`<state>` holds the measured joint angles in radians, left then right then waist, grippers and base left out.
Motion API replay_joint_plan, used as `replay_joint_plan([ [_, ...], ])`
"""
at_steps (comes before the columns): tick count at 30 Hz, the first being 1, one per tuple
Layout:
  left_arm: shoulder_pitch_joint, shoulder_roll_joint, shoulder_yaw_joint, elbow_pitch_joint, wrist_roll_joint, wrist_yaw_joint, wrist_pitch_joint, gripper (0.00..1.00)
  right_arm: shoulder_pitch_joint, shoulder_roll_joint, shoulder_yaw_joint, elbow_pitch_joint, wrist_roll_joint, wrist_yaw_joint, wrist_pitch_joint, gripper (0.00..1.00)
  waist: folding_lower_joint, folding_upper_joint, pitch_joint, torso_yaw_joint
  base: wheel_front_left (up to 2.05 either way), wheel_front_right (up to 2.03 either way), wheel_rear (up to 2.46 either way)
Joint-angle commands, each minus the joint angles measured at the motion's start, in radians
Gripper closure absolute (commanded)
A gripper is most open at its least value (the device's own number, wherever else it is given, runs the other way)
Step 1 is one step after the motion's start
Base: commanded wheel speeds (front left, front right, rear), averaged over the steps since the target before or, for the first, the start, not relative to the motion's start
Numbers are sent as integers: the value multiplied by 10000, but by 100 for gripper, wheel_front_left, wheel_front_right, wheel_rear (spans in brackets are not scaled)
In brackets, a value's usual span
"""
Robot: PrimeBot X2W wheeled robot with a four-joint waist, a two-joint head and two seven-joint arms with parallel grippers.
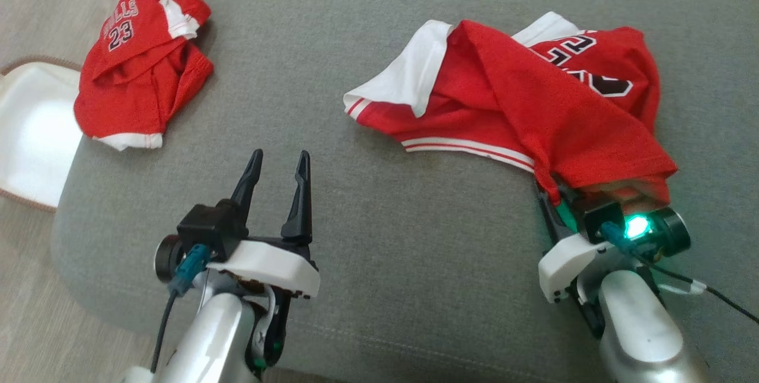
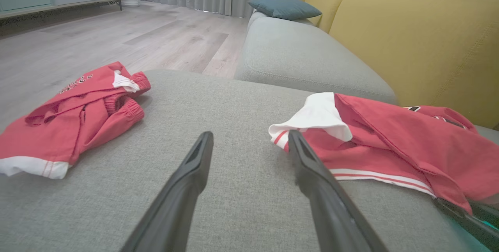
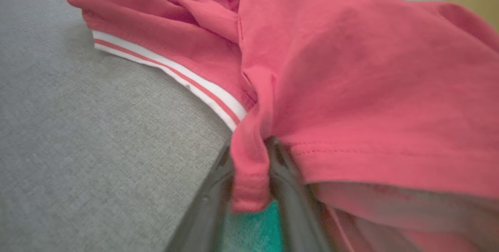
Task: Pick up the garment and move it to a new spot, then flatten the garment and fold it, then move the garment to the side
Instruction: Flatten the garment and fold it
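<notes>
While pinching the near hem of the crumpled red-and-white mesh jersey (image 1: pixel 522 104) with the right gripper (image 3: pixel 251 158), held the left gripper (image 1: pixel 278 172) spread wide and empty above the grey fabric cushion (image 1: pixel 367 223). Apparently had yet to lift, move, flatten or fold; left jersey heaped on cushion's right half.

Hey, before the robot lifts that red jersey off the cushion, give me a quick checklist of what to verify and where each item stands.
1. Right hand on red jersey: ok, a hem fold sits between its close-set fingers.
2. Grip firm enough to lift: cannot tell.
3. Left hand free: ok, open and empty over the grey cushion.
4. Bare cushion for a new spot: ok, between jersey and red shorts.
5. Jersey flat: not ok, bunched and draped over the right hand.
</notes>
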<state>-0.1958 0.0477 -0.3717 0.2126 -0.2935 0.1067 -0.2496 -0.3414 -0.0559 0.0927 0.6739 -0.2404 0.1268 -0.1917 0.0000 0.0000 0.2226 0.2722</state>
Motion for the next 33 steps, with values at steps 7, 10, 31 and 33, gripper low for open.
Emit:
replay_joint_plan([
  [7,-134,26,494,-176,55,15,-122,0,294,57,51,-543,272,39,-217,100,0,0,-731,-781,0,0,0],
  [10,22,26,510,-171,78,-5,-122,0,588,57,-190,-991,32,39,-104,100,0,0,-1075,-1175,0,0,0],
  [31,564,26,418,-286,-76,161,-122,0,3403,-466,-3140,-5300,-1018,39,2381,0,0,0,-2096,-2697,0,0,0],
  [33,537,26,421,-283,-81,173,-122,0,3391,-378,-2914,-5458,-936,39,2396,0,0,0,-2082,-2763,0,0,0],
])
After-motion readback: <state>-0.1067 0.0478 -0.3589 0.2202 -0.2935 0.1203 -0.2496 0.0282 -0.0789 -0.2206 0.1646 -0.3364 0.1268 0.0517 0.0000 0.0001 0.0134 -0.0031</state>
